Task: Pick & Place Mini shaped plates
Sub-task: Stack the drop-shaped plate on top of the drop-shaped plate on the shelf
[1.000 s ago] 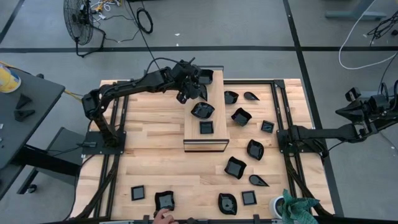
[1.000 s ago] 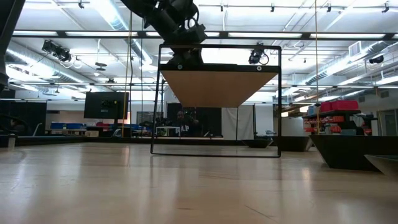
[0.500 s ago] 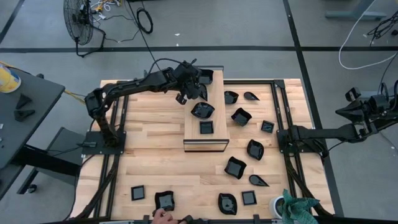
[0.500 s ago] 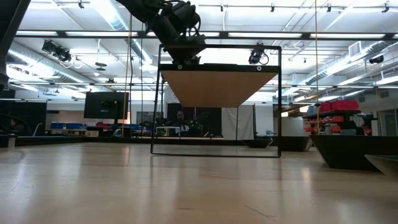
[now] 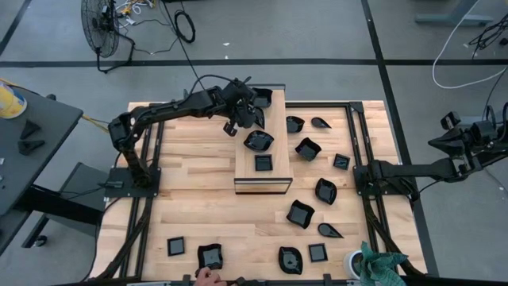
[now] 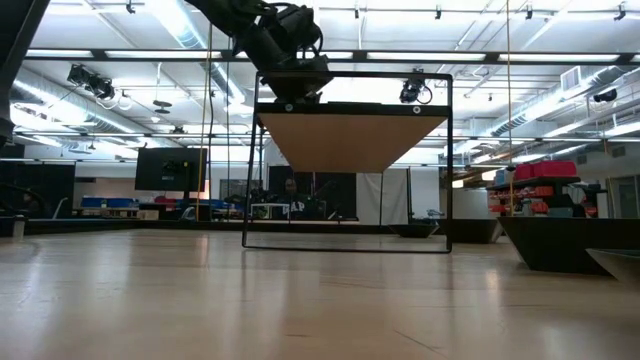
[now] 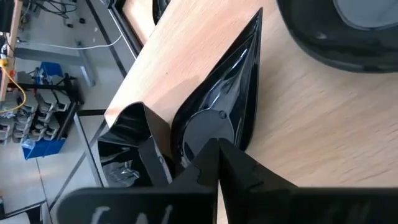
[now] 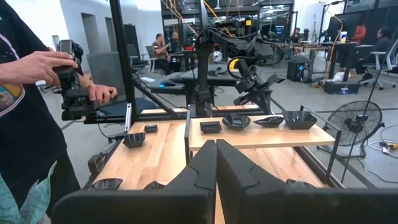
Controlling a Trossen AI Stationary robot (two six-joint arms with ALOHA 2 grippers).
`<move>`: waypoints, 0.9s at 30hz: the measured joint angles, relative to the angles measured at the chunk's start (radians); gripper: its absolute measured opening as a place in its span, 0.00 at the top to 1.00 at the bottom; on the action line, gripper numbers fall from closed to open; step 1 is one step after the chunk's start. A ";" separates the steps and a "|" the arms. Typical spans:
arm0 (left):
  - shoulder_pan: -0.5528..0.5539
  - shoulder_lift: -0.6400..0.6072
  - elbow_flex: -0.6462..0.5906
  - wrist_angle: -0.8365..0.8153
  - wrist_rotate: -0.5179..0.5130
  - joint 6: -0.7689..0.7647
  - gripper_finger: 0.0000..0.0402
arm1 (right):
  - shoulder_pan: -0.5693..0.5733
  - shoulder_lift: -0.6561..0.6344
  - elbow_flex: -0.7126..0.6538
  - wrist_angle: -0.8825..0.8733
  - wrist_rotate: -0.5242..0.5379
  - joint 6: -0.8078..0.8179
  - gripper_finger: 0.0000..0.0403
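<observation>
My left gripper reaches over the far end of the raised light wooden board and sits low on its top in the low view. It is shut on a glossy black teardrop mini plate, whose point faces away from the fingers. Three more black plates rest on the board: a large one at the far end, a wavy one and a square one. My right gripper is shut and empty, parked beyond the table's right edge. My left gripper holds the teardrop plate by its wide end. One finger stands outside the rim and the other over the plate's hollow. The fingers come slanting down from the table's left. The plate lies flat with its underside on the board.
Several black plates lie scattered on the table's right half and along its near edge. A person's hand shows at the near edge. A person stands beside the table holding a device. A green potted plant stands at the near right corner.
My left gripper has sunk a little onto the board's top at its far end. Nothing else has moved.
</observation>
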 joint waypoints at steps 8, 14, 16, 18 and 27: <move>0.001 0.000 0.000 -0.007 0.062 -0.049 0.98 | 0.000 0.000 0.000 0.000 0.000 0.000 0.97; 0.001 0.000 0.000 -0.008 0.071 -0.063 0.99 | 0.000 0.000 0.000 0.000 0.000 0.000 0.97; 0.000 0.000 0.000 -0.008 0.094 -0.082 0.99 | 0.000 0.000 0.000 0.000 0.000 0.000 0.97; -0.004 0.000 0.000 -0.008 0.110 -0.095 0.99 | 0.000 0.000 0.000 0.000 0.000 0.000 0.97; -0.007 0.000 0.000 -0.009 0.111 -0.101 0.98 | 0.000 0.000 0.000 0.000 0.000 0.000 0.97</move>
